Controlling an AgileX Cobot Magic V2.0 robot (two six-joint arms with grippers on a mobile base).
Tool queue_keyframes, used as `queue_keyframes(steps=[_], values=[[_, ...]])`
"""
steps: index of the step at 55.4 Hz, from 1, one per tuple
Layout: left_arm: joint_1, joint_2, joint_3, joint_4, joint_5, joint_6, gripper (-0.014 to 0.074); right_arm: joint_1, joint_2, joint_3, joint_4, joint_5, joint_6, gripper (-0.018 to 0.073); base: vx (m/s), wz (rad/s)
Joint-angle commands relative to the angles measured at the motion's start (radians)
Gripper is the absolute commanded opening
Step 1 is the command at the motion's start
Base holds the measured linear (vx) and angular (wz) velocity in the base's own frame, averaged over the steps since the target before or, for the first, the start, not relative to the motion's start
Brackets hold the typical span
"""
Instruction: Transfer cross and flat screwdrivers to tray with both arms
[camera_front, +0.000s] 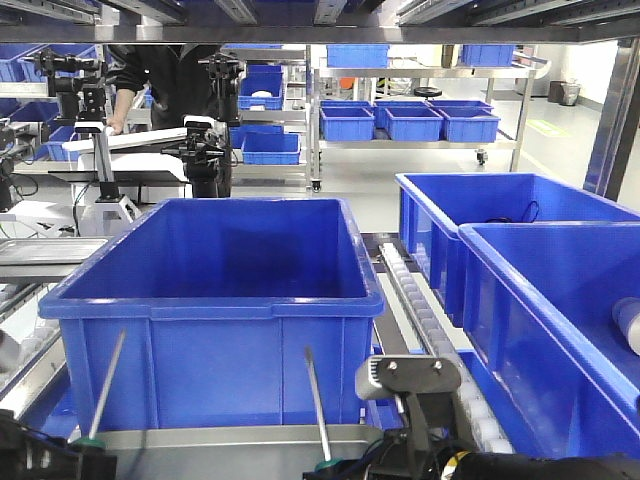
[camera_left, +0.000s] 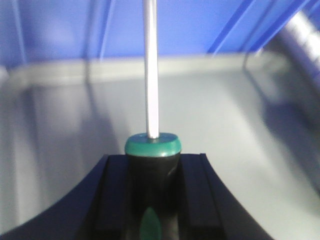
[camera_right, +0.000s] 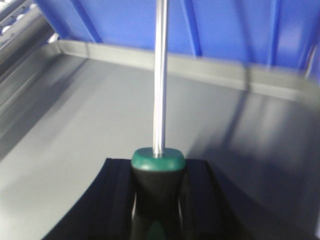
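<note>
A large blue bin (camera_front: 215, 300) stands centre, open at the top. To its right, two more blue bins (camera_front: 520, 270) sit side by side, a roller conveyor (camera_front: 425, 310) running between them and the centre bin. Behind, metal shelving (camera_front: 420, 95) carries smaller blue crates (camera_front: 410, 122) (several rows). A person in dark clothing (camera_front: 165, 75) stands at back left.

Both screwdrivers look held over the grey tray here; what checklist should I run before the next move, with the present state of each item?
1. Left gripper shut on left screwdriver: ok.
2. Right gripper shut on right screwdriver: ok.
3. Both over the grey tray: ok.
4. Tray surface below free of objects: ok in the wrist views.
5. Shafts apart from the blue bin: cannot tell.
6. Which is cross, which flat: cannot tell, tips unseen.
</note>
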Motion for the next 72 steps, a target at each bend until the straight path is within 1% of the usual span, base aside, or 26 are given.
queue_keyframes(steps=[1, 4, 11, 14, 17, 22, 27, 33, 44, 48, 59, 72], values=[[-0.005, 0.007, -0.031, -0.037, -0.031, 0.0, 0.0136, 0.001, -0.026, -0.032, 0.03, -0.026, -0.005, 0.0323, 0.0, 0.0], [-0.005, 0.016, -0.031, -0.037, -0.02, 0.0, 0.0184, 0.001, -0.026, -0.032, 0.03, -0.014, -0.005, 0.0399, 0.0, 0.0], [-0.005, 0.021, -0.031, -0.037, 0.002, 0.0, 0.0359, 0.001, -0.026, -0.032, 0.03, -0.017, -0.005, 0.054, 0.0, 0.0], [-0.005, 0.02, -0.031, -0.037, 0.003, 0.0, 0.0434, 0.001, -0.029, -0.032, 0.03, -0.03, -0.005, 0.0571, 0.0, 0.0], [-0.005, 0.017, -0.031, -0.037, 0.001, 0.0, 0.0496, 0.0, -0.037, -0.032, 0.03, -0.039, -0.008, 0.0584, 0.0, 0.0], [-0.005, 0.005, -0.041, -0.029, -0.006, 0.016, 0.0559, -0.002, -0.074, -0.032, 0.023, -0.057, -0.02, 0.0583, 0.0, 0.0], [-0.005, -0.016, -0.063, -0.017, -0.008, 0.045, 0.0571, -0.002, -0.13, -0.032, 0.0, -0.076, -0.051, 0.0583, 0.0, 0.0], [-0.005, -0.063, -0.097, -0.003, -0.026, 0.046, 0.0568, -0.002, -0.206, -0.032, -0.019, -0.097, -0.073, 0.0583, 0.0, 0.0], [-0.005, -0.212, -0.143, 0.001, -0.117, 0.05, 0.0565, -0.002, -0.306, -0.032, -0.018, -0.206, -0.123, 0.0583, 0.0, 0.0], [-0.005, -0.261, -0.143, -0.002, -0.14, 0.05, 0.0565, -0.002, -0.328, -0.032, -0.017, -0.212, -0.123, 0.0583, 0.0, 0.0], [-0.005, -0.345, -0.143, -0.002, -0.133, 0.05, 0.0565, -0.002, -0.337, -0.032, -0.016, -0.206, -0.123, 0.0583, 0.0, 0.0], [-0.005, -0.361, -0.143, -0.002, -0.13, 0.05, 0.0565, -0.002, -0.337, -0.032, -0.016, -0.206, -0.123, 0.0583, 0.0, 0.0]])
